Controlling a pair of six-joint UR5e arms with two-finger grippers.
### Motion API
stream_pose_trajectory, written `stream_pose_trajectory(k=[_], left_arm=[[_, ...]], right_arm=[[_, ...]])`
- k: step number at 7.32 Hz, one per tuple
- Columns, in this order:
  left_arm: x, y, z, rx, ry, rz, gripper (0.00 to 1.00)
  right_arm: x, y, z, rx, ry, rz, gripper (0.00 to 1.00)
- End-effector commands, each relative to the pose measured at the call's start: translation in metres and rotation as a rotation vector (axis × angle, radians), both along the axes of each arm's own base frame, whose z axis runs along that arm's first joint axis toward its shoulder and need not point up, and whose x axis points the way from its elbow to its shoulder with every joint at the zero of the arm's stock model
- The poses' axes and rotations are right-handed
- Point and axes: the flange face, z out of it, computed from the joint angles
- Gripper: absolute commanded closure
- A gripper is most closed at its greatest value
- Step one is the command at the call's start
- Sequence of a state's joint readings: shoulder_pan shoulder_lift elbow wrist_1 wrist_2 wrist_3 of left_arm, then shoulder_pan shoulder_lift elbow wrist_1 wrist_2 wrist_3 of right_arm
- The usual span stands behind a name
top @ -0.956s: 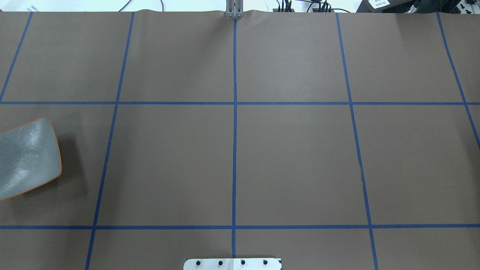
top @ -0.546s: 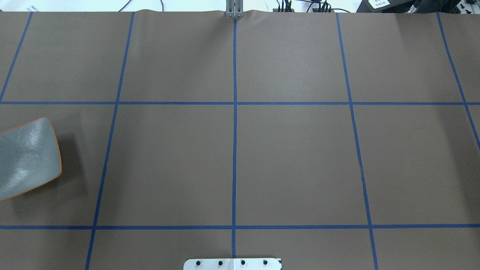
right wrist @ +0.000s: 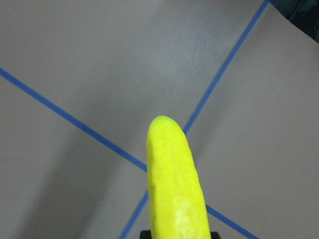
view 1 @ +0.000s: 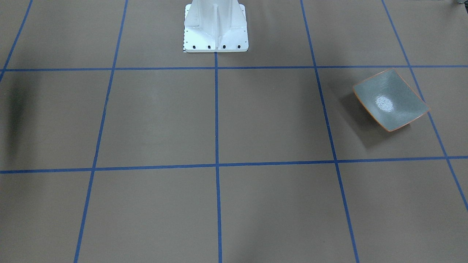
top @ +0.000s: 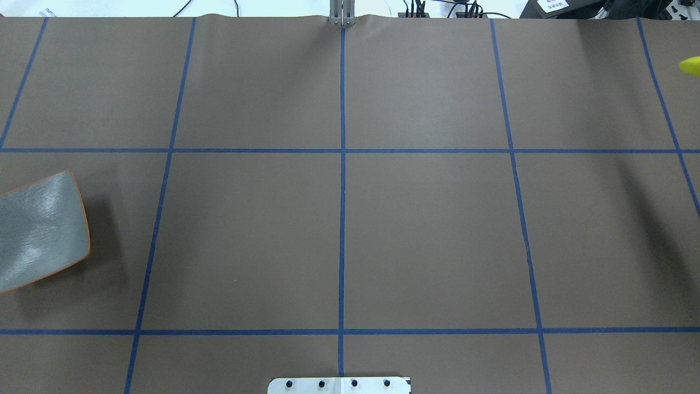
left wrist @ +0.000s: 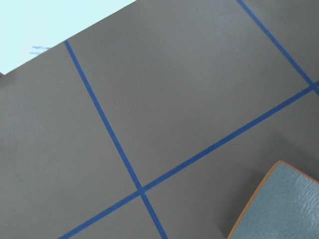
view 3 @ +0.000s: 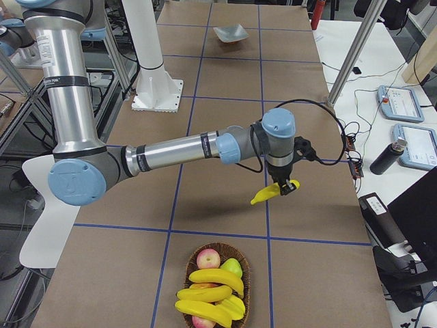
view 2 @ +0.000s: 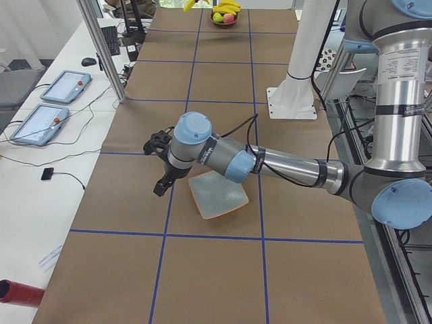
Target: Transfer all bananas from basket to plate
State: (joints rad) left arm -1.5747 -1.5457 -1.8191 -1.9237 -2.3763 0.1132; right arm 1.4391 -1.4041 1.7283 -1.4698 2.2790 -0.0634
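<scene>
1. The tip of a bright yellow, glossy, plastic-looking banana [top: 690, 65] now pokes in at the overhead view's right edge. Half a second ago that corner showed only the brown paper-covered table [top: 426, 235].
2. The right gripper [view 3: 281, 186] is clenched on one end of that banana and carries it in the air, clear of the woven brown basket [view 3: 186, 279]. I judge the first transfer is under way. Three more yellow bananas [view 3: 212, 292] lie in the basket among other fruit.
3. The square, shallow grey-green plate with a thin orange rim [view 1: 390, 99] has not shifted and holds nothing. It sits toward the table's left end, well apart from the banana.
4. The left gripper [view 2: 160, 185] hangs above the table near the plate, showing in the side view only. I cannot tell whether its jaws are parted or closed.
5. Room for moving: the route to the plate runs over flat paper crossed by blue tape lines [top: 342, 219]. The likely pinch, I think, is at the far end — the left arm is moving close to the plate, and the plate's curved sides could let a banana roll toward the low rim.
</scene>
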Motion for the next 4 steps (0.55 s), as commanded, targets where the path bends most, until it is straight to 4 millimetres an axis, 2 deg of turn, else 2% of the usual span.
stream_pose_trajectory(k=[1, 3, 4], left_arm=[[0.023, -0.008, -0.027, 0.029, 0.088, -0.035, 0.00], [0.104, -0.035, -0.084, -0.078, 0.211, -0.026, 0.00], [0.137, -0.051, -0.129, -0.171, 0.306, -0.069, 0.00]], right_arm=[[-0.103, -0.003, -0.106, -0.063, -0.126, 0.094, 1.00], [-0.176, 0.006, -0.177, -0.106, -0.213, 0.160, 1.00], [-0.219, 0.018, -0.220, -0.124, -0.258, 0.192, 1.00]])
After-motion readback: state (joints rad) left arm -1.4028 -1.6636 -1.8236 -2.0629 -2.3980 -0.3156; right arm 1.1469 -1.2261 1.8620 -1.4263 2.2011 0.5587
